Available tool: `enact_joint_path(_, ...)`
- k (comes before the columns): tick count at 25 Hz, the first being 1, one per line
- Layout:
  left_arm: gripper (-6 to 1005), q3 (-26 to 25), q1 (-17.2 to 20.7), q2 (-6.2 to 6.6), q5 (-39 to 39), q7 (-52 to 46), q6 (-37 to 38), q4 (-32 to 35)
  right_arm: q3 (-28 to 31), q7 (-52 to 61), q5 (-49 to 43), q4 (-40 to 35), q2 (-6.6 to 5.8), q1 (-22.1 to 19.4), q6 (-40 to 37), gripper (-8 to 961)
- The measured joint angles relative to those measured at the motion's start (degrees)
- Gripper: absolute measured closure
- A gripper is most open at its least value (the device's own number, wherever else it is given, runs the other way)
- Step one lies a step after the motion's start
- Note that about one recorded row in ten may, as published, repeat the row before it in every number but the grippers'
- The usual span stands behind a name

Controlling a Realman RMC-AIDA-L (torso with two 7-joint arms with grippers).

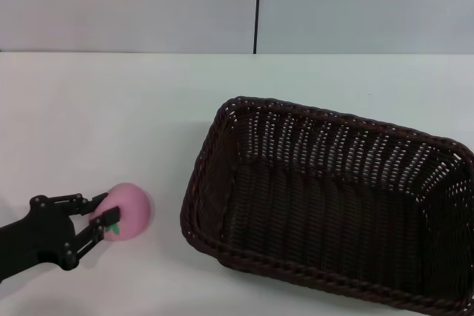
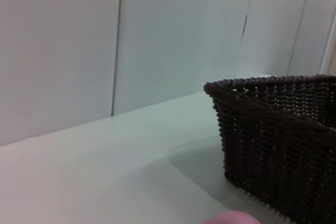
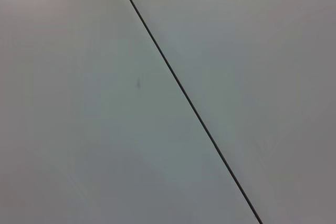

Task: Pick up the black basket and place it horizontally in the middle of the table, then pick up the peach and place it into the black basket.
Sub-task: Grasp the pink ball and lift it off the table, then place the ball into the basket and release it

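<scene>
Nearest, at front left: left gripper (image 1: 102,217), black fingers (image 1: 87,236) closed around the peach (image 1: 129,211), which sits on the table (image 1: 111,116). Just right of the peach, not touching: basket (image 1: 222,153), upright, slightly skewed, reaching to the right edge. Beyond: pale wall (image 1: 133,5) with a dark seam (image 1: 258,5). Right gripper out of sight; its wrist view only wall.
</scene>
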Motion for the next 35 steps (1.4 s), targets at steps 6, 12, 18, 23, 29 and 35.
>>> enact_joint_path(6, 788, -3.06, -0.09, 0.1, -3.06, -0.9, 0.75, -0.45, 0.4, 0.0, 0.31, 0.66, 0.0, 0.06, 0.0, 451)
enact_joint_path(12, 821, -5.06, -1.76, 0.17, -11.2, -2.41, 6.28, -0.73, -0.04, 0.01, 0.3, 0.71, -0.06, 0.74, -0.22, 451)
enact_joint_path(18, 886, -4.71, -7.89, 0.13, -12.87, -3.31, 12.75, -4.04, -0.13, 0.48, 0.29, 0.72, 0.01, 2.17, -1.57, 451)
enact_joint_path(23, 939, -3.47, -13.54, -0.06, -12.75, -3.75, 16.33, -10.38, -0.13, 0.52, 0.3, 0.8, 0.0, 2.9, -3.38, 451)
enact_joint_path(29, 964, 1.25, -17.46, -0.3, -12.61, -0.86, 16.11, -19.33, 0.01, 0.55, 0.36, 0.8, 0.0, 3.07, -4.35, 451)
enact_joint_path(35, 965, 3.63, -18.53, -0.49, -12.55, 2.19, 14.45, -25.33, 0.24, 0.58, 0.42, 1.05, 0.0, 3.16, -4.35, 451)
